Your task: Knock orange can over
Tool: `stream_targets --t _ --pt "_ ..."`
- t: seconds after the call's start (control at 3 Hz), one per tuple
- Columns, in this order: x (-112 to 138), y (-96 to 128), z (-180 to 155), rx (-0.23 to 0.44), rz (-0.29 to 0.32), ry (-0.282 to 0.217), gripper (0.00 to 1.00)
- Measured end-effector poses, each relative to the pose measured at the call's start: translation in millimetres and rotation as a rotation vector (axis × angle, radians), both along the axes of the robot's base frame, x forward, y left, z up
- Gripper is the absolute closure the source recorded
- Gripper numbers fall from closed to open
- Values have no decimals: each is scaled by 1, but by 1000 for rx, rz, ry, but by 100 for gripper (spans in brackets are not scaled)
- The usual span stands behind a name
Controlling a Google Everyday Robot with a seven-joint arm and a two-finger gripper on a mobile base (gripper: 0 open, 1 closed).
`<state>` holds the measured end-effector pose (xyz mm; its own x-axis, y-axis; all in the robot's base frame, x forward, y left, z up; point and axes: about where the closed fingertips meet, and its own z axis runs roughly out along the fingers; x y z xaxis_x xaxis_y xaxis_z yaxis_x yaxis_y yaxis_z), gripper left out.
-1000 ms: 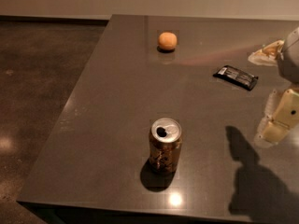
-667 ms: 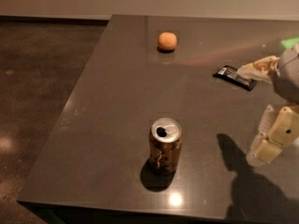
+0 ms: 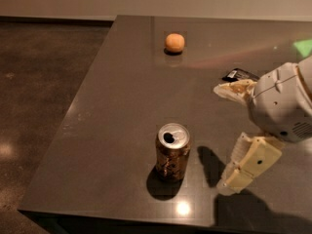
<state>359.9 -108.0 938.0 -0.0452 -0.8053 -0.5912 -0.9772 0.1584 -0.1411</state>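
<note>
Camera view: the orange can [image 3: 172,152] stands upright near the front edge of the desk [image 3: 117,111]. The claw [image 3: 220,137] hangs close beside it, spread wide, clear of the can.

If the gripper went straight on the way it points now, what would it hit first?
Most likely the orange can. The gripper sits just right of it, fingers open and pointing left, with nothing in between. Its height is hard to judge, so it could graze the can's top.
</note>
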Motion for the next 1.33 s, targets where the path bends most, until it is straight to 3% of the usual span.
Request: stream_targets --t 0.67,1.33 --pt "0 45 -19 64 -4 -10 0" --pt "-4 72 -37 121 -14 5 0"
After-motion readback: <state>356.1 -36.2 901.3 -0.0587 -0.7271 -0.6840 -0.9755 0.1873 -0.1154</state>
